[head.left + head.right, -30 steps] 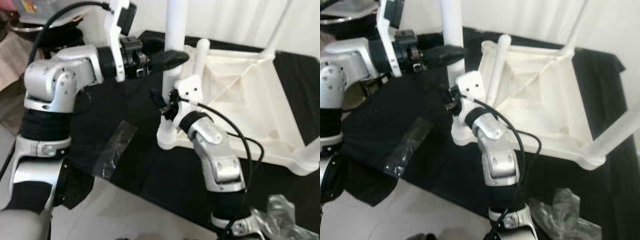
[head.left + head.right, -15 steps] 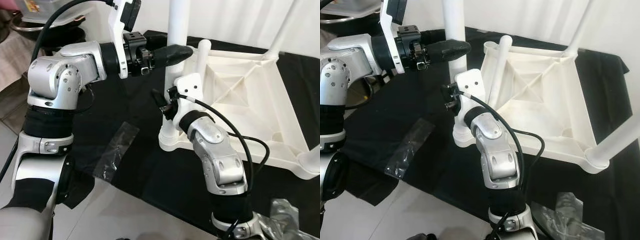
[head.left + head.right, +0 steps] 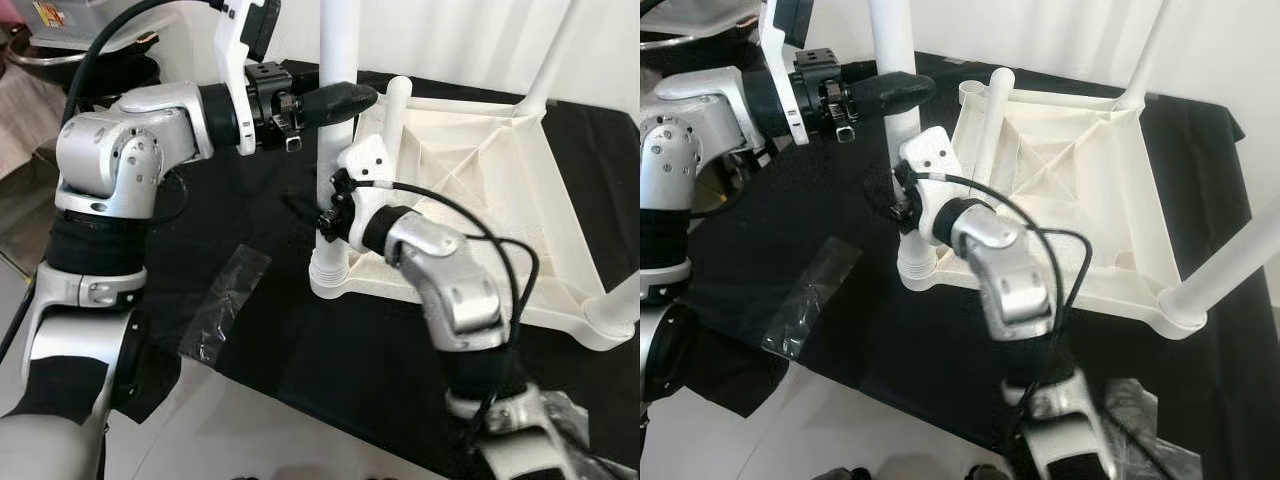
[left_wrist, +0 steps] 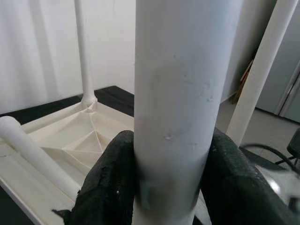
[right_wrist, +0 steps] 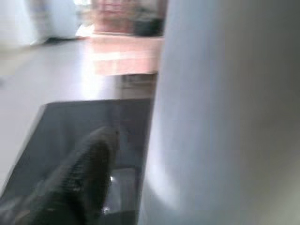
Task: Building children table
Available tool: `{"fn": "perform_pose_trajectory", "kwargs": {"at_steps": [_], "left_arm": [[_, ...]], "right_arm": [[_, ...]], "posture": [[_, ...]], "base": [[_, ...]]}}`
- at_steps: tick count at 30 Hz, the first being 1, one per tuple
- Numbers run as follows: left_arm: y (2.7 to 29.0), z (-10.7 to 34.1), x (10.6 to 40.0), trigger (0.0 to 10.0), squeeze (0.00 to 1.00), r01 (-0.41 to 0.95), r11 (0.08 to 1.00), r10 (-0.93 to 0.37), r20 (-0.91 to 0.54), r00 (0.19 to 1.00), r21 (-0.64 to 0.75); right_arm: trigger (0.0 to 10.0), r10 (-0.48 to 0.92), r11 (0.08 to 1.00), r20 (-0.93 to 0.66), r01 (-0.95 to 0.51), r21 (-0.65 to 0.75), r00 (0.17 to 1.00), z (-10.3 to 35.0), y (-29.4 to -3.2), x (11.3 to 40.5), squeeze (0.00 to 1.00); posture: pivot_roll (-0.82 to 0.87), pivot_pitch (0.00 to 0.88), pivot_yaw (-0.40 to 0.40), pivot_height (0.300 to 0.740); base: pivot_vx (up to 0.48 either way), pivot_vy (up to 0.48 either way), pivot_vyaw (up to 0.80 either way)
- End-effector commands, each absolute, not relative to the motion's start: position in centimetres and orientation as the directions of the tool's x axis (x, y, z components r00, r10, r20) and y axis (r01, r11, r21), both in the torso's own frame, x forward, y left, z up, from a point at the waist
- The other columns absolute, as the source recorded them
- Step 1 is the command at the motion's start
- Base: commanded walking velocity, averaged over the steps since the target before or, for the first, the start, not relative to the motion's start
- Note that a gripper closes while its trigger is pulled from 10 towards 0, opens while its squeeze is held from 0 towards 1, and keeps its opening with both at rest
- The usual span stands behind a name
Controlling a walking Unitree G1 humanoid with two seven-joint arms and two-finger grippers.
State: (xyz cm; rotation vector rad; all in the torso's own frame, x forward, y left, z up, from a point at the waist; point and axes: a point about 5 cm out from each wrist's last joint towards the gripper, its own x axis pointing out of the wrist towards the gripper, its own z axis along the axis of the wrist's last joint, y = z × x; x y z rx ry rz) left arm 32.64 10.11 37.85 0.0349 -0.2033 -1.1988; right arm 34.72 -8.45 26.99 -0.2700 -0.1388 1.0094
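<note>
An upturned white plastic table top (image 3: 500, 190) lies on a black cloth (image 3: 250, 210) spread over a work table, its ribbed underside facing up; a white table leg (image 3: 335, 150) stands upright in the socket at the top's near-left corner, and further legs (image 3: 1230, 270) rise from the far and right corners; one shorter white tube (image 3: 393, 115) leans just beside the upright leg. The left gripper (image 3: 340, 100) reaches in from the left and is clamped round the upright leg partway up; in the left wrist view its black fingers (image 4: 110, 187) press on either side of the white tube. The right gripper (image 3: 332, 215) sits lower on the same leg, just above the socket; its wrist view is blurred, with one dark finger (image 5: 89, 173) beside the pale tube, and whether it grips cannot be told. A clear plastic wrapper (image 3: 225, 305) lies flat on the cloth to the near left of the socket; crumpled clear plastic (image 3: 1140, 410) lies at the near right by the robot's right arm.
</note>
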Motion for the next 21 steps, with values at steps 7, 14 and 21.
{"fn": "perform_pose_trajectory", "kwargs": {"at_steps": [7,14,21], "left_arm": [[10.0,37.7,32.1,0.0,0.0,0.935,0.329,-0.942,0.117,0.315,0.135],[10.0,37.5,31.4,0.0,0.0,0.947,0.286,-0.957,0.086,0.276,0.147],[10.1,37.7,31.3,0.0,0.0,0.947,0.282,-0.959,0.086,0.271,0.154]], "right_arm": [[10.0,0.947,0.293,-0.036,-0.902,-0.316,0.32,28.4,-10.2,36.8,0.0],[2.2,0.982,0.173,-0.041,-0.959,-0.223,0.186,27.9,-9.8,38.0,0.0],[0.0,0.991,0.101,-0.07,-0.975,-0.199,0.117,27.3,-9.5,38.0,0.0]], "posture": [[0.01,0.151,0.016,0.74],[0.03,0.159,0.019,0.74],[0.03,0.164,0.018,0.74]], "base": [[0.0,0.0,0.0],[0.0,0.0,0.0],[0.0,0.0,0.0]]}}
